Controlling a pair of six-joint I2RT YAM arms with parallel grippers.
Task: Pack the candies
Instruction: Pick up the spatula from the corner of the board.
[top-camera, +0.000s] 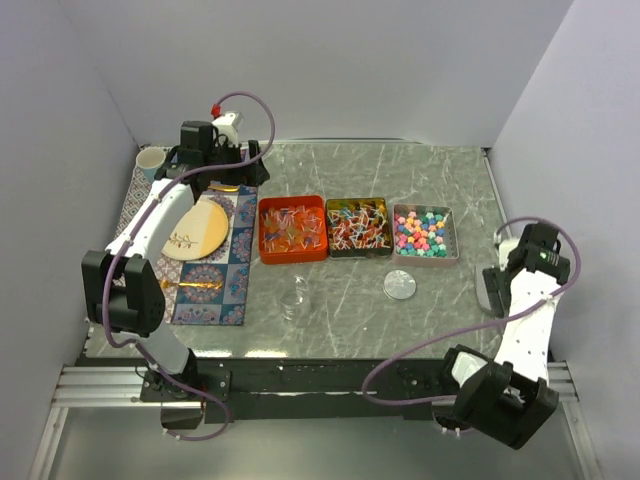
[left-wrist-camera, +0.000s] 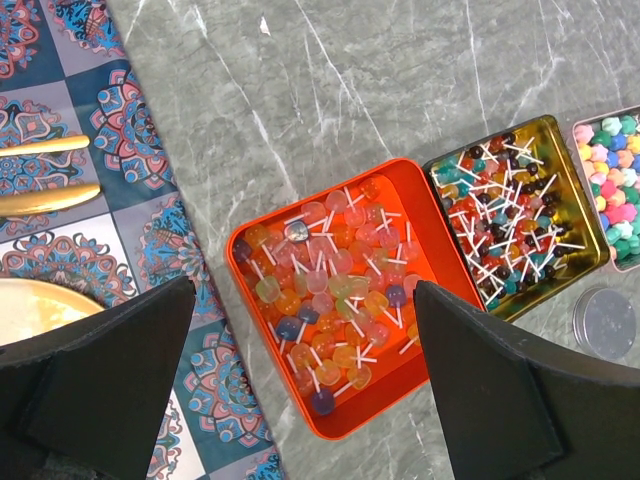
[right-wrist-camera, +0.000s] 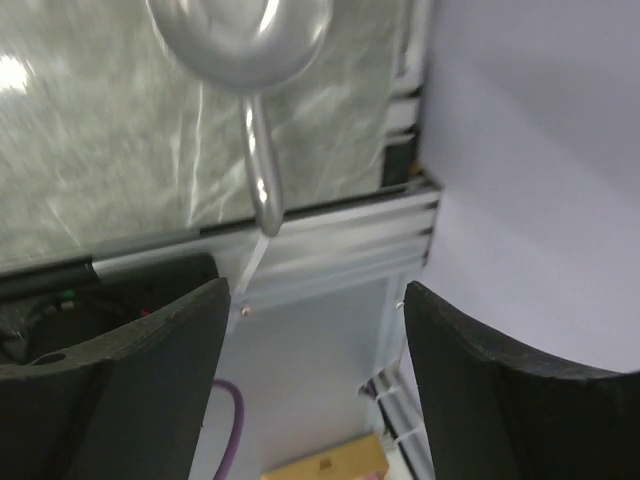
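The candies (top-camera: 358, 226) fill three trays in a left-to-right row at the centre of the top view. In the left wrist view, the orange tray (left-wrist-camera: 340, 425) lies just beyond the left gripper (left-wrist-camera: 303, 290), its jaws wide apart, so that arm is nearer. The right gripper (right-wrist-camera: 315, 290), also spread, hangs at the right edge near a metal scoop (right-wrist-camera: 262, 150).

You had the candies (top-camera: 358, 226) sorted into three open containers, side by side in a row on the marble table (top-camera: 350, 310). Pale translucent stick sweets (left-wrist-camera: 330, 290) lay heaped in the orange tin (left-wrist-camera: 390, 385). Darker multicoloured stick sweets (left-wrist-camera: 510, 235) filled the gold tin (left-wrist-camera: 583, 215) beside it. Pink, blue, green and yellow ball sweets (top-camera: 424, 230) sat in the silver tray (top-camera: 425, 262) at the right end.
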